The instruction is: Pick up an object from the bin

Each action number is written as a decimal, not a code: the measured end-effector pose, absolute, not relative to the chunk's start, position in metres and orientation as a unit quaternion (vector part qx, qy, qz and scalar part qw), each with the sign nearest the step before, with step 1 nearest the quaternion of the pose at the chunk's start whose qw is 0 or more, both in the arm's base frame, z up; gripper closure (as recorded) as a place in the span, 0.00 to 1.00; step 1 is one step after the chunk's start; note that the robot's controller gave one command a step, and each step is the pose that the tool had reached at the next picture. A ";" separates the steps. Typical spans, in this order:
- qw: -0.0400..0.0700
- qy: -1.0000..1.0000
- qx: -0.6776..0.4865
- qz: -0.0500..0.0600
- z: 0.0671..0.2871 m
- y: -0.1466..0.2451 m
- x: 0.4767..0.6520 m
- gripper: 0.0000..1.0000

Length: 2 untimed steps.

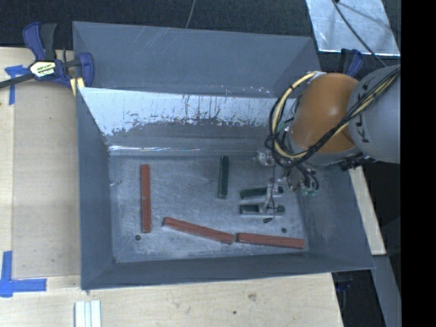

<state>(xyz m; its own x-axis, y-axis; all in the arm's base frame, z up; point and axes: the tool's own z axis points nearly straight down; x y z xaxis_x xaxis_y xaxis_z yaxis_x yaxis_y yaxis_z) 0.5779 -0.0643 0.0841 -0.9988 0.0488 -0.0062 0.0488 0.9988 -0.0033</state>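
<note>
My gripper hangs low over the right part of the bin floor, its two dark fingers pointing left and standing apart, so it is open with bare floor between them. A dark green stick lies upright on the floor just left of the fingertips, apart from them. Just below the gripper, a red-brown stick lies flat along the front of the floor.
A second red-brown stick lies slanted at the front centre, almost end to end with the first. A third one lies upright at the left. The arm's orange cover and cables lean over the bin's right wall.
</note>
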 end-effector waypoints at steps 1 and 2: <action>0.003 0.997 0.083 0.002 0.076 -0.120 0.567 1.00; 0.003 0.997 0.083 0.002 0.076 -0.120 0.567 1.00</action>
<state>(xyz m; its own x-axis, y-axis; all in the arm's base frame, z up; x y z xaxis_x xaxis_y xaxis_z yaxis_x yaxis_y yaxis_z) 0.5671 -0.1202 0.0756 -0.9863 0.1646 -0.0058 0.1646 0.9864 0.0047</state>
